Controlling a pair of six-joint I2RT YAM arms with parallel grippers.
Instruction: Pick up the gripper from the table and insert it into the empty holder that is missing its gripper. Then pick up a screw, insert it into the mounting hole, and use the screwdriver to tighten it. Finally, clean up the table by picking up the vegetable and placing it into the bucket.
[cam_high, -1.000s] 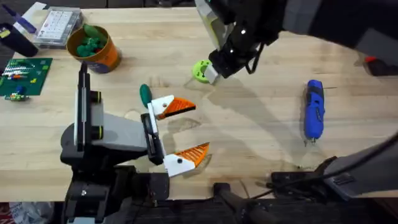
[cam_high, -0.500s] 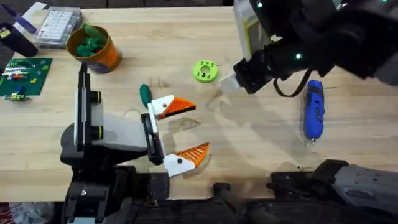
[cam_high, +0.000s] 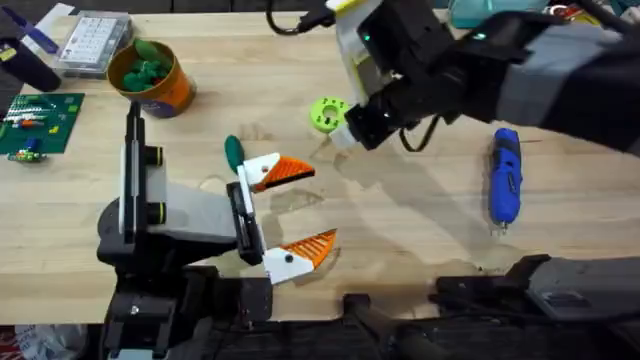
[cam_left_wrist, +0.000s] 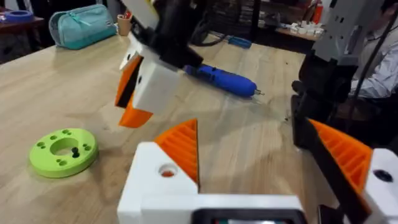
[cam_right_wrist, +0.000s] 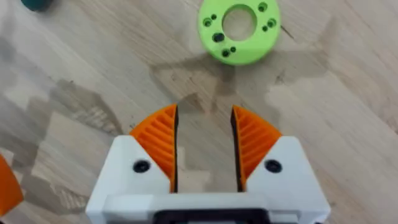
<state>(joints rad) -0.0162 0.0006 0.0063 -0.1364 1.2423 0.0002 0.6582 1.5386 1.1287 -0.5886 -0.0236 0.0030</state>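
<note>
Two grippers are showing here, and the right gripper is the one that has shifted: half a second ago it was hanging between the green disc and the screwdriver, and now it is sitting back toward the disc, just beside its near edge. In the right wrist view its orange pads are standing a little apart with bare table showing in the gap, holding nothing, and the green disc is lying just ahead of them. The left gripper is held up above the table at the near left, unchanged, its two orange-tipped fingers spread wide and empty. The blue screwdriver is lying flat on the right side of the table, well apart from both grippers, in the same place as before. The orange bucket is standing at the far left with green pieces inside it, beside a clear parts box.
</note>
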